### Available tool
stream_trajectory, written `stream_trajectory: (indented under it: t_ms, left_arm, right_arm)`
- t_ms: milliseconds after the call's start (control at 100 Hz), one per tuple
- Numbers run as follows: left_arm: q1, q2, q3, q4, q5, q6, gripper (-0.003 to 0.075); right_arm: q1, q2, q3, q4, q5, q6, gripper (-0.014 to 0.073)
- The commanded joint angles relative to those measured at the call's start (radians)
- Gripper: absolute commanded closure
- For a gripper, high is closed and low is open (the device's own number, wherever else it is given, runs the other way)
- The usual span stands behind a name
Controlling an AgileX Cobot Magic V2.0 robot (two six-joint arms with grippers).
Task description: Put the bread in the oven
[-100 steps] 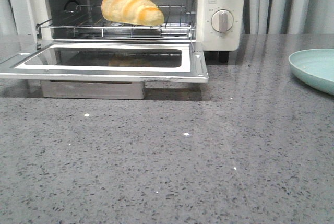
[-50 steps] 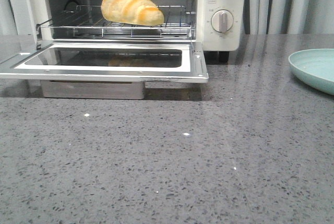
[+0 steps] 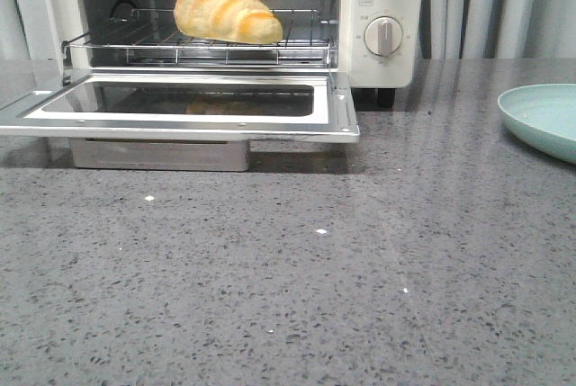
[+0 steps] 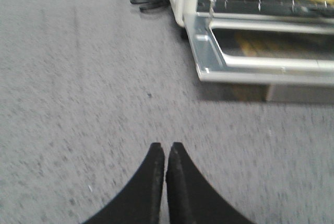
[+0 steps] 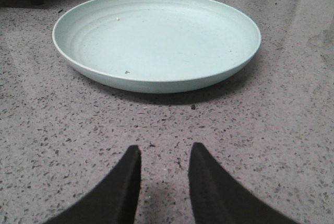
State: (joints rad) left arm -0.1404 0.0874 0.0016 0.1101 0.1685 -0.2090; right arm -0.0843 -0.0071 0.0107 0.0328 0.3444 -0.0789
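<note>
On your left, the left gripper has its two black fingers pressed together with nothing between them, hanging over bare speckled grey stone countertop, well apart from the oven's open door.

Moving right, the cream-white countertop toaster oven stands with its glass-windowed drop-down door lying flat and open. The oblong golden-yellow bread roll with browner diagonal bands sits on the wire rack inside the cavity, its tapered end toward the knobs. From how it lies, you can take the placing as done; only the door is left open.

Should you need to reseat the roll, expect it to be light and soft under a glossy crust that may slip a little and will dent if you squeeze hard. Take it across the thick middle, jaws straddling the short width, with gentle closure; avoid the tapered tip, which would likely pivot or slide out. The rack wires give little room beneath, so come from above and in front.

Further right, the pale mint-green round plate rests on the counter with nothing on it but a few crumbs. The right gripper hovers just in front of it, fingers spread a little apart and holding nothing.
</note>
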Motion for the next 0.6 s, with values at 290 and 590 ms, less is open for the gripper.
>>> stream_trajectory:
  t_ms: [290, 590]
  left_arm:
    - [0.111, -0.104, 0.022, -0.069, -0.074, 0.053, 0.0741]
    - [0.111, -0.117, 0.022, -0.075, 0.076, 0.053, 0.0741]
  right_arm:
    - [0.003, -0.021, 0.024, -0.018, -0.017, -0.007, 0.0402]
    - [0.003, -0.021, 0.024, -0.018, -0.017, -0.007, 0.0402]
